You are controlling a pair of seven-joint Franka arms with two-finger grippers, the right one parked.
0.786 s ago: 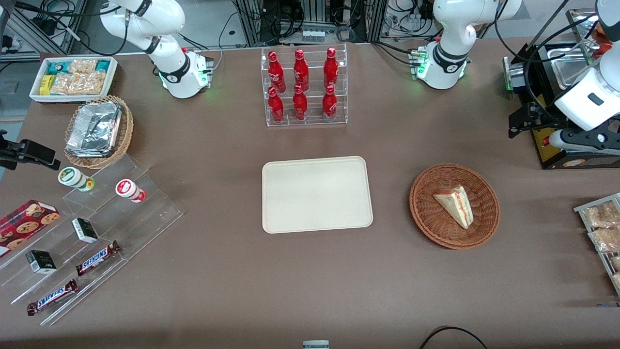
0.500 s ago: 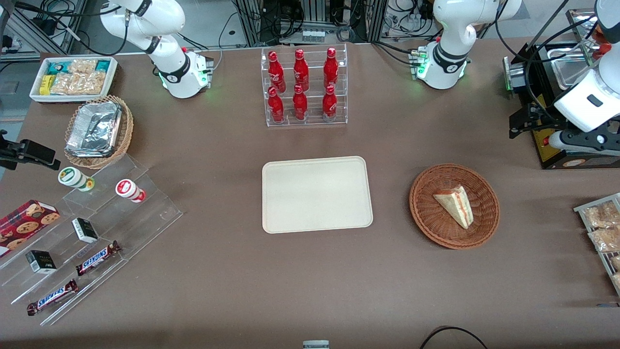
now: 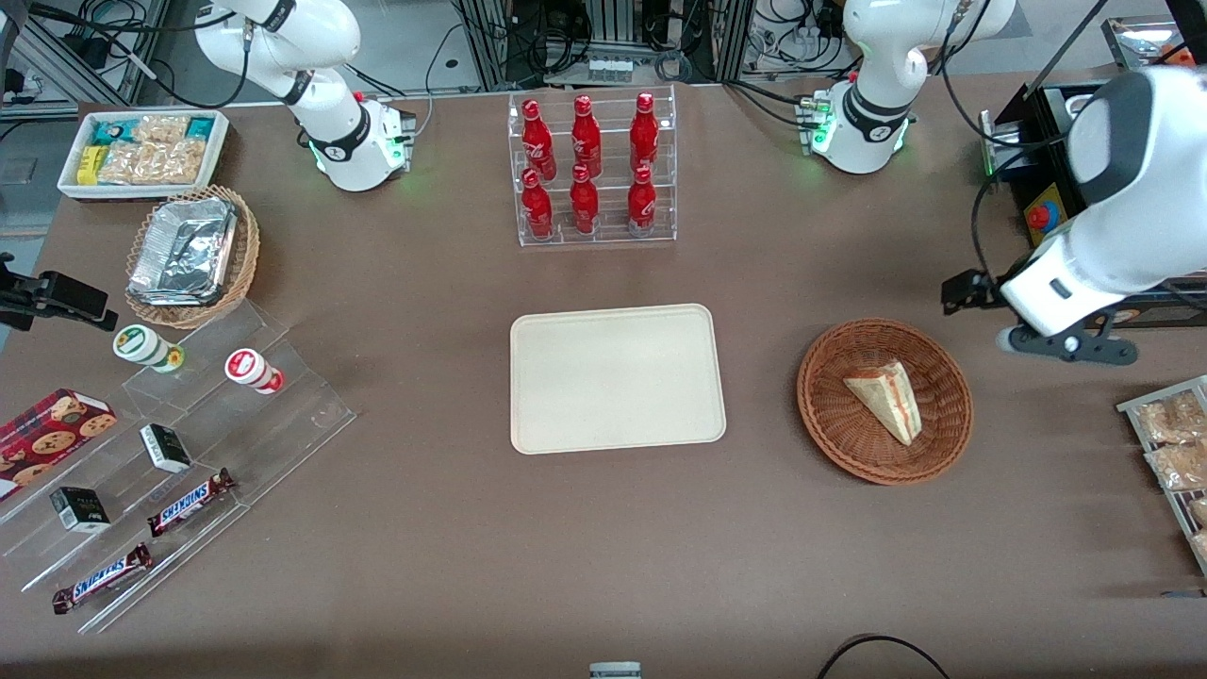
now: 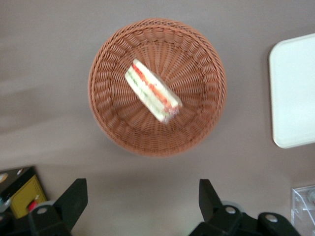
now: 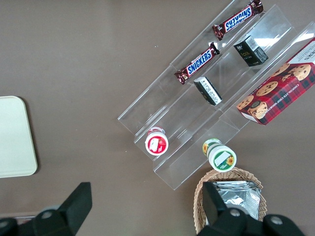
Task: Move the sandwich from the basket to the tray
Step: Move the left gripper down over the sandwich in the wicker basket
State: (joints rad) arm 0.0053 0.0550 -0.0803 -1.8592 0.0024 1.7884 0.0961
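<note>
In the front view the working arm's white casing covers most of its black two-finger gripper [image 3: 1070, 347], so only a dark bar shows beneath the wrist and one black finger sticks out to the left of the casing there. The wrist view gives the answer: two dark fingers [image 4: 74, 199] stand spread wide apart with bare brown table [image 4: 147, 196] between them, holding nothing and touching nothing. Their bases run out of that view, cut off at the edge.

The gripper hangs above the table just beside the round reddish-brown woven wicker basket [image 3: 849, 443], toward the working arm's end, clear of the rim. Inside the basket lies the small triangular clear-wrapped sandwich wedge [image 3: 886, 400], pale bread with red and green filling along its cut edge; in the wrist view it appears slightly blurred [image 4: 151, 91]. It rests on the weave near the middle of the bowl.

The flat rectangular cream-beige plastic tray [image 3: 618, 377] sits on the table beside the basket, toward the parked arm's end, apart from it; the wrist view cuts off most of it [image 4: 295, 93].
</note>
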